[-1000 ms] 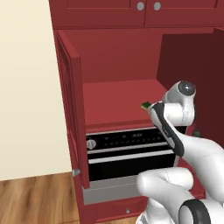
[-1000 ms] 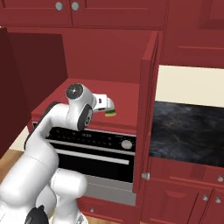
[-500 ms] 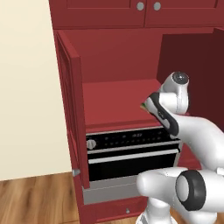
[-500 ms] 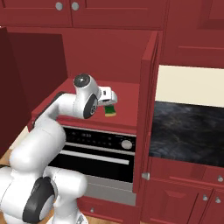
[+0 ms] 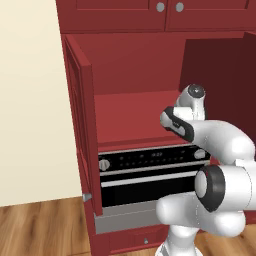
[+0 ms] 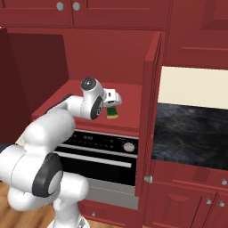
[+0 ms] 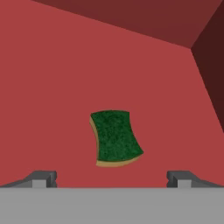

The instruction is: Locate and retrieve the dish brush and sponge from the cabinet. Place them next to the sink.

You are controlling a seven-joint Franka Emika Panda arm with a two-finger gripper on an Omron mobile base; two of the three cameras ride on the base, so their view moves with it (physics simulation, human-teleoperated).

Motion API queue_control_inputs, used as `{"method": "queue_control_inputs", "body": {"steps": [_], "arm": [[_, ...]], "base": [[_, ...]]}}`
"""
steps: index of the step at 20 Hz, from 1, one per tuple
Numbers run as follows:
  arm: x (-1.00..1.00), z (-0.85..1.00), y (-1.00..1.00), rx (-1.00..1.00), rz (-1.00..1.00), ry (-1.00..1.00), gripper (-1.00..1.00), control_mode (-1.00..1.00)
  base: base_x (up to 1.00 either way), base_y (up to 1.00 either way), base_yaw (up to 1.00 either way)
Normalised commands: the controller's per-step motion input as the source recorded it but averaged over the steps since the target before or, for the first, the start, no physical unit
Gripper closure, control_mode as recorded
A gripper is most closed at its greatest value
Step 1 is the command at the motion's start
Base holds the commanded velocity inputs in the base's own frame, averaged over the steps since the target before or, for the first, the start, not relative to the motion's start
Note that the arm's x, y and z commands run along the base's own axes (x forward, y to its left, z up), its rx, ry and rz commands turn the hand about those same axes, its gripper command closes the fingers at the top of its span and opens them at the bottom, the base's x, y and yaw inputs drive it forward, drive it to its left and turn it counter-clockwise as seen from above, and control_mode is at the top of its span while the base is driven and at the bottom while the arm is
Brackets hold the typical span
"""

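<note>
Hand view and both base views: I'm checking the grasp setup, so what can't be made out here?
- Left base view: the small yellow sponge with the green top is hidden behind the white arm.
- Right base view: the sponge is partly covered by the hand, and its fingers are hidden.
- Hand view: the tall dark red cabinet is cut off by the edges.

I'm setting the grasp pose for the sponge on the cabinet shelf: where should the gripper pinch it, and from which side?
Probably from straight above. The sponge lies flat on the cabinet shelf, green side up, so only its thin yellow edges offer grip. Pinch across the two long edges at mid-length. In the hand view the open gripper doesn't straddle it yet, fingertips spread wider than the sponge.
</note>
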Motion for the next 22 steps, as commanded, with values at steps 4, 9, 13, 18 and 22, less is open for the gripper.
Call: {"method": "queue_control_inputs", "body": {"steps": [4,9,13,18,22], "arm": [[0.54,-0.10,0.00,-0.02,0.00,0.11,-1.00,-1.00],[0.48,-0.19,-0.01,0.00,0.00,0.12,-1.00,-1.00],[0.21,-0.40,0.00,0.00,0.00,0.07,-1.00,-1.00],[0.04,-0.44,-0.10,0.00,0.00,0.00,-1.00,-1.00],[0.00,-0.36,-0.14,0.00,-0.02,0.00,-1.00,-1.00]], "base": [[0.00,0.00,0.00],[0.00,0.00,0.00],[0.00,0.00,0.00],[0.00,0.00,0.00],[0.00,0.00,0.00]]}}
